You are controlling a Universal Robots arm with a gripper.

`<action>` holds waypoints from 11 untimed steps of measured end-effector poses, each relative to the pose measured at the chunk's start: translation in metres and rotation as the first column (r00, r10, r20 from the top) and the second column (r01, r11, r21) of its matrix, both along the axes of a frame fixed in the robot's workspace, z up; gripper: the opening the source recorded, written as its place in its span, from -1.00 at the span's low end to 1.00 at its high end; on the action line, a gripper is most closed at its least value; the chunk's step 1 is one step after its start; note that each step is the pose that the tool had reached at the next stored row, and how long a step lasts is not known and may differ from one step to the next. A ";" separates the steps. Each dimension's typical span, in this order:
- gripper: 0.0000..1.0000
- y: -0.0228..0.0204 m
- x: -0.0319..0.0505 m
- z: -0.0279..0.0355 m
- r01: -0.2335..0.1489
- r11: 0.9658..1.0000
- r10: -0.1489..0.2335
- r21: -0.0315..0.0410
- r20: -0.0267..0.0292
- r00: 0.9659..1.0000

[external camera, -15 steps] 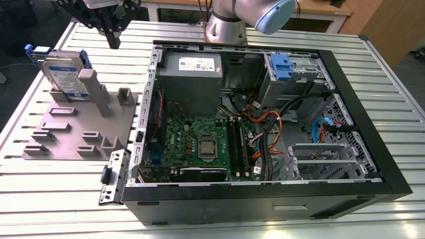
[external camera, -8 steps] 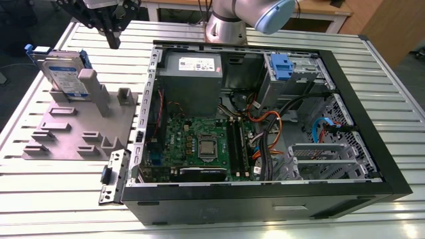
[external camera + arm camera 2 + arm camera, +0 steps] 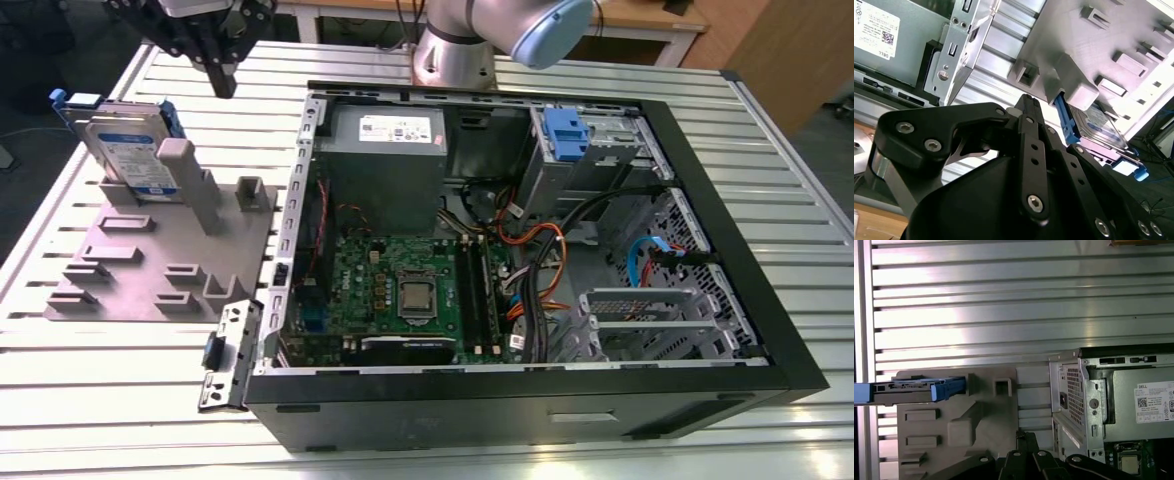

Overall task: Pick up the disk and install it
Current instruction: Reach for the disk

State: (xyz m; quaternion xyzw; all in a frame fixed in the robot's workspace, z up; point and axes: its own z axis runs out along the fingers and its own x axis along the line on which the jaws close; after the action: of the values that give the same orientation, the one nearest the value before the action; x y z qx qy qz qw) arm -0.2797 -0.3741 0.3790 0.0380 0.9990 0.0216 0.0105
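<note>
silver-grey disk (image 3: 130, 152) in bright blue bracket, standing on edge in a slot of grey fixture plate (image 3: 134, 265), at the plate's far end in the exterior view. not gripped, not in the case. fixture plate flat on slatted aluminium table (image 3: 107, 400), just beside open black pc case (image 3: 767, 340), on the exterior view's left of it. black gripper (image 3: 223, 88) hanging fingers-down, above the table, higher than the disk and toward the exterior view's right of it, well apart, no contact. fingers pressed together tip to tip, closed with nothing between them; same in both wrist views (image 3: 1026, 100) (image 3: 1026, 437). in the second wrist view, disk (image 3: 1101, 127) partly hidden behind a grey post of the fixture plate, blue bracket edge showing on both ends. in the first wrist view, disk (image 3: 904, 390) seen edge-on at the corner of the fixture plate, blue bracket tab toward the pc case side. inside the pc case: grey power supply box (image 3: 384, 160) with white sticker, green motherboard (image 3: 400, 285), small blue latch (image 3: 566, 135) on the drive bay at the far corner, orange and blue cables (image 3: 534, 245) between bay and motherboard. arm base (image 3: 461, 55) on the table behind the pc case.
</note>
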 end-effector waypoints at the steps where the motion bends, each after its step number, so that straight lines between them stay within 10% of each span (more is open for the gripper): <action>1: -0.79 0.0000 -0.0010 0.0000 0.000 1.000 0.000 0.000 0.000 1.000; 11: -0.79 0.0026 -0.0079 -0.0005 0.000 1.000 0.000 0.000 0.000 1.000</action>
State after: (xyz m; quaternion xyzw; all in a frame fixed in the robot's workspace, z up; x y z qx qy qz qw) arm -0.2875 -0.3716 0.3785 0.0380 0.9990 0.0216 0.0105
